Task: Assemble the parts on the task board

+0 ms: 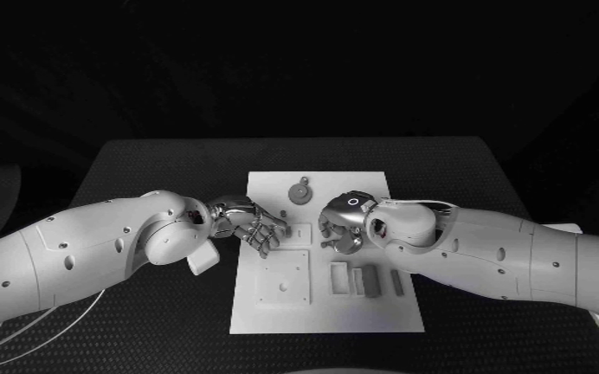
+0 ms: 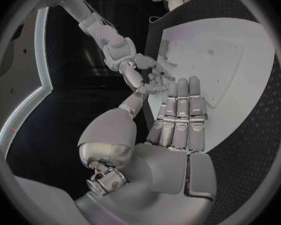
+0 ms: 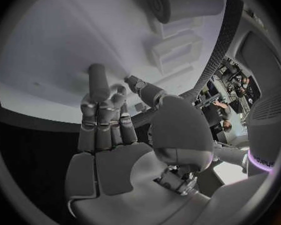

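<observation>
I see a dim, nearly colourless scene from the head camera: everything beyond the textured black table (image 1: 150,175) falls into solid darkness. The flat white rectangular task board (image 1: 268,192) is the brightest surface there, evenly lit and without glare, and the grey pieces on it cast only soft, short shadows. Over the board, the silver metal left hand (image 1: 254,222) and the silver metal right hand (image 1: 344,222) carry small highlights. Both wrist cameras bend the board's straight edges into curves and darken toward the circle's rim. A faint violet tint touches the board's edge in the wrist pictures.
</observation>
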